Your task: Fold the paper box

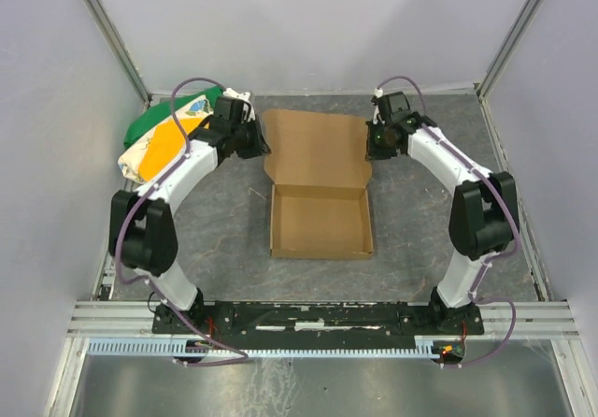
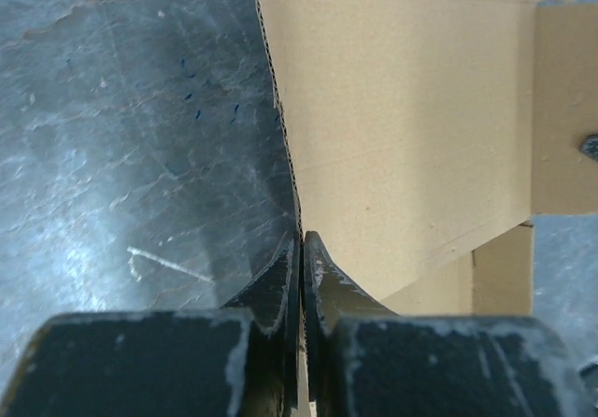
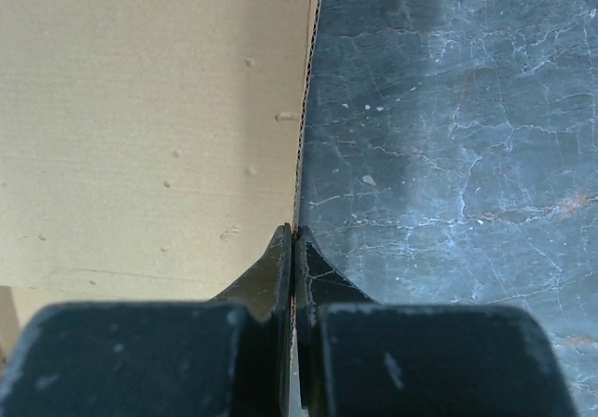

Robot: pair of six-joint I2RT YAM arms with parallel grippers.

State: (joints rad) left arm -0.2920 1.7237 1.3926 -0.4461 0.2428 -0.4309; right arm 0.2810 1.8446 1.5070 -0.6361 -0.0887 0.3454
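Box [image 1: 320, 188]: middle of the table [image 1: 234, 239], long axis running from the arms toward the far wall. The walled tray [image 1: 320, 222] is at the near end and the lid [image 1: 316, 144] lies spread out beyond it. Left gripper [image 1: 259, 142] and right gripper [image 1: 373, 142]: one at each side edge of the lid, equally near, jaws closed edge-on upon the cardboard. Arms: both reach forward and bow inward, wrists facing across the lid; the closing swing would likely come back toward the tray.
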